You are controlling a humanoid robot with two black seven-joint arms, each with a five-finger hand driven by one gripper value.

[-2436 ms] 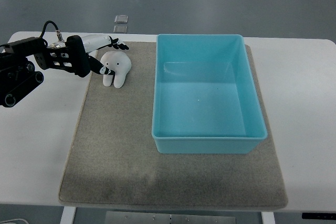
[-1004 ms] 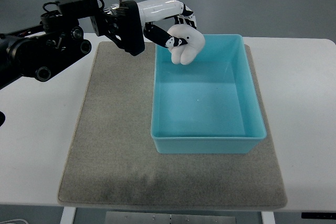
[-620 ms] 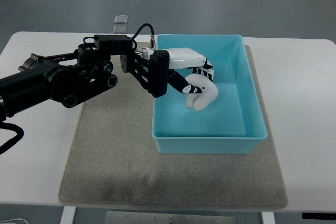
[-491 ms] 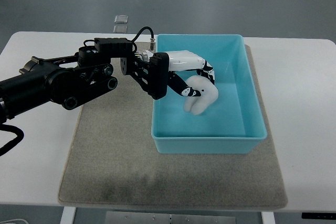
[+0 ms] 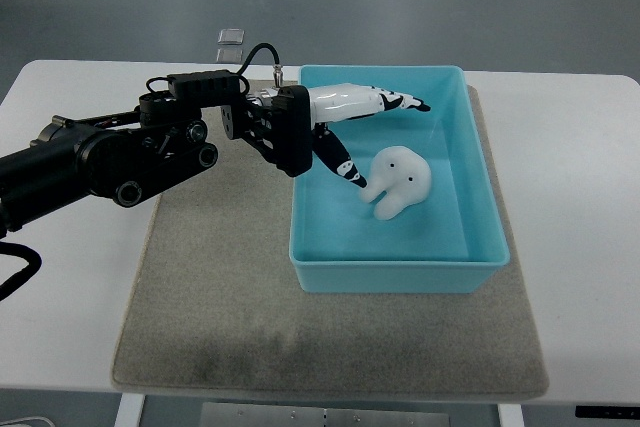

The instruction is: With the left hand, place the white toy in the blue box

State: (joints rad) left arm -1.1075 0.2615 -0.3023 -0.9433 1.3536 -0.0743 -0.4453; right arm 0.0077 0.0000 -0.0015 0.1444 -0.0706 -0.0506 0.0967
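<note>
The white toy (image 5: 398,183), tooth-shaped with small dark eyes, lies on the floor of the blue box (image 5: 480,172), near its middle. My left hand (image 5: 376,135) reaches over the box's left part from the left edge. Its fingers (image 5: 392,102) are stretched straight toward the box's right side and its thumb points down next to the toy's left side. The hand is open and holds nothing. The right hand is not in view.
The box stands on a grey felt mat (image 5: 220,287) on a white table (image 5: 580,197). Two small clear squares (image 5: 230,43) lie at the table's far edge. My black left forearm (image 5: 120,152) crosses the mat's upper left.
My left hand carried the toy from the mat's upper left into the box, lowered it, then opened its fingers. The toy now lies free on the box floor.
</note>
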